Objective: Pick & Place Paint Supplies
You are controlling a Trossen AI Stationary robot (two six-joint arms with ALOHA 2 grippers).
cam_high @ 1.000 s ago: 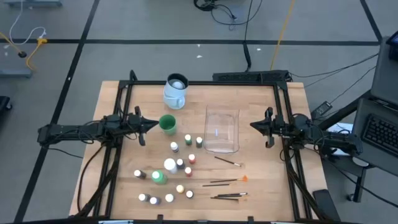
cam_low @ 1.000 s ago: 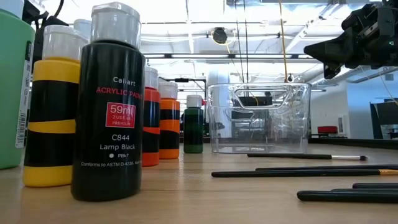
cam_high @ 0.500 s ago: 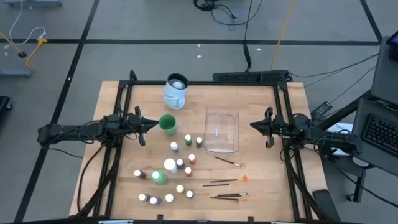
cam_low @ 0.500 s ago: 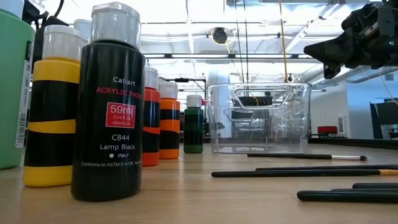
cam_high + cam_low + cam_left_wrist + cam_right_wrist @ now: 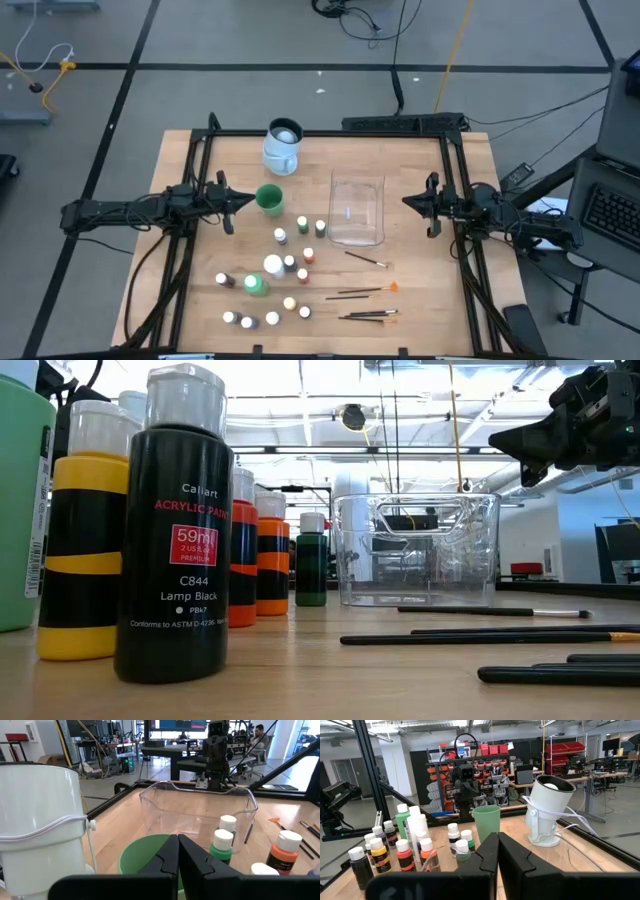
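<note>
Both arms sat idle at mid-frame in the high view. Left gripper [image 5: 232,203] at the desk's [image 5: 420,300] left edge, fingers pressed together, holding nothing, just left of a green cup [image 5: 269,199]. Right gripper [image 5: 408,200] at the right edge, also closed & empty, right of the clear tub [image 5: 357,209]. Small bottles [image 5: 284,262] stood clustered lower centre, w/ the larger green bottle [image 5: 256,285] among them. Brushes [image 5: 366,292] lay lower right, below the tub. White drum-shaped device at upper centre. In the low view, a black bottle [image 5: 177,530] stood nearest, far left of frame.
</note>
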